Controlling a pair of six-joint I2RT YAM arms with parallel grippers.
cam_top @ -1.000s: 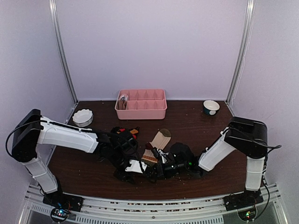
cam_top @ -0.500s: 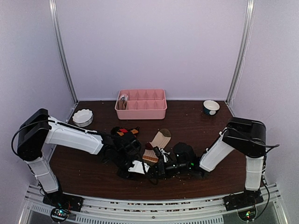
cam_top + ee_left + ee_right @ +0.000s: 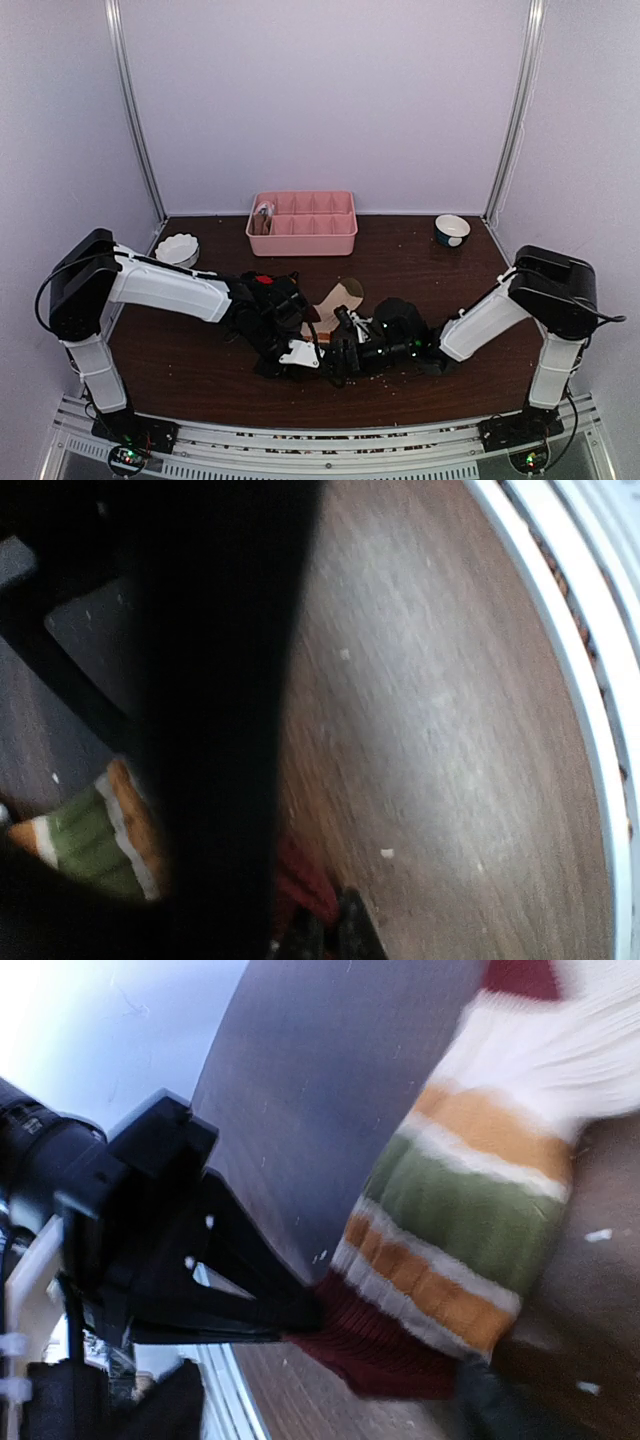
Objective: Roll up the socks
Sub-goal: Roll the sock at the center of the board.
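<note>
Your left gripper (image 3: 295, 1318) has closed on the cuff of the striped cream-orange-green fabric sock (image 3: 470, 1210), which lies lengthwise, toe toward the pink compartment tray (image 3: 300, 234); the right gripper (image 3: 336, 352) jaws are open

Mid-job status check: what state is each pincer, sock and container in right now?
striped sock: unrolled, dark red cuff pinched.
left pincer: shut on the striped sock's cuff.
right pincer: open.
black sock: lying unrolled.
pink tray: upright, something in its leftmost compartment.
white bowl: upright.
cup: upright.
</note>
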